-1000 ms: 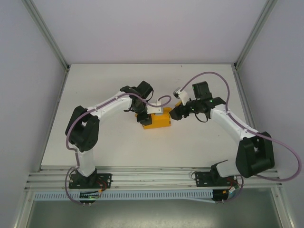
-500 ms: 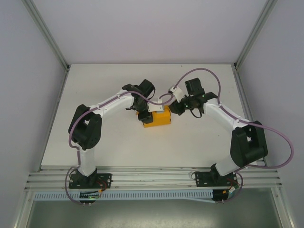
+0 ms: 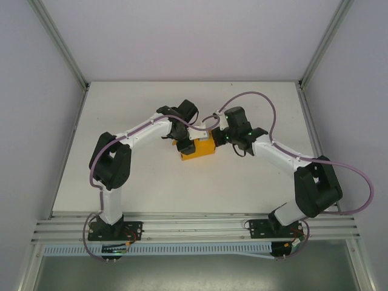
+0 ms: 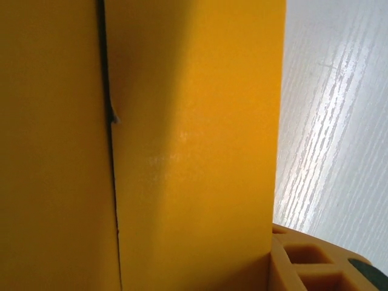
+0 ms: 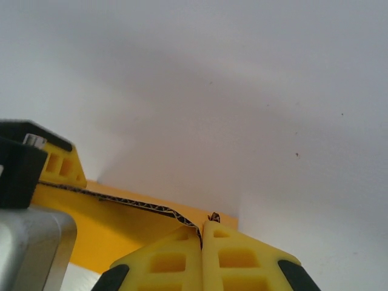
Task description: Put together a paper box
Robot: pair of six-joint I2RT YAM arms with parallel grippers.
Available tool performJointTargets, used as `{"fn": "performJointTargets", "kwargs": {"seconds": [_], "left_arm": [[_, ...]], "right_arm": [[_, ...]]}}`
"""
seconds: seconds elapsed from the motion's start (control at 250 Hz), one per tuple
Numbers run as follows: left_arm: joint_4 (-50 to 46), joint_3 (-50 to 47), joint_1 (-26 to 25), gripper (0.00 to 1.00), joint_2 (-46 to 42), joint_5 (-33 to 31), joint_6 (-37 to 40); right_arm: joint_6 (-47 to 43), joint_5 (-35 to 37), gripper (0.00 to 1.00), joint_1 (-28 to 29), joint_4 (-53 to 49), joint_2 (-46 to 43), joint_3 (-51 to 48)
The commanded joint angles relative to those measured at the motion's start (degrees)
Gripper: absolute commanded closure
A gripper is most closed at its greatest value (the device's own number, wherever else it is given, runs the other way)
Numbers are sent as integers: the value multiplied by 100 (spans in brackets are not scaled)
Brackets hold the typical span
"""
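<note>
Orange-yellow corrugated card paper box [image 3: 203, 151] sits mid white table [image 3: 133, 182], between my arms. My left gripper [image 3: 185, 145] looks clamped across its left end. My right gripper [image 3: 216, 137] pinched together on thin card edge at right end. Light, smooth, easily crushed: hold at folds and edges, squeeze gently.

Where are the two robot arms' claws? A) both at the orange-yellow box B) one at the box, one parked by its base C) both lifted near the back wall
A: seen from above, the left gripper and right gripper both meet the paper box mid-table.
</note>
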Motion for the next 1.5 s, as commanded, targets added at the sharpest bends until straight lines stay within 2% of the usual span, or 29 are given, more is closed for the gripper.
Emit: {"fn": "performJointTargets", "kwargs": {"seconds": [0.0, 0.044, 0.176, 0.472, 0.68, 0.935, 1.075, 1.155, 1.175, 1.187, 1.379, 1.495], "left_arm": [[463, 89, -2, 66, 328, -118, 142], [464, 110, -6, 66, 350, -120, 139], [483, 89, -3, 65, 395, -16, 129], [551, -4, -6, 58, 491, -67, 0], [598, -67, -1, 49, 416, -114, -113], [629, -128, -1, 43, 233, -125, -252], [721, -170, -1, 32, 20, 39, -366], [760, -195, -2, 15, -170, 90, -454], [778, -213, -2, 4, -235, 89, -484], [788, -225, -2, 2, -272, 95, -495], [1124, -574, -1, 1, -1096, -137, -1082], [1491, -1130, -2, 1, -1718, -381, -1578]], "right_arm": [[1204, 599, 100, 253, 682, 179, -570], [1283, 792, 100, 310, 779, 219, -696], [1285, 732, 100, 326, 868, 362, -1013], [1042, 1109, 100, 334, 1378, 632, -1776], [1013, 1216, 100, 391, 1535, 697, -1881], [834, 1274, 100, 433, 1340, 353, -1964], [872, 1366, 100, 518, 1108, 248, -1765], [947, 1486, 100, 546, 834, 224, -1561], [954, 1495, 100, 544, 741, 222, -1507], [970, 1521, 100, 541, 684, 226, -1471], [1266, 1843, 100, 597, -158, 202, -1037], [1333, 2043, 100, 678, -556, 315, -774]]}}
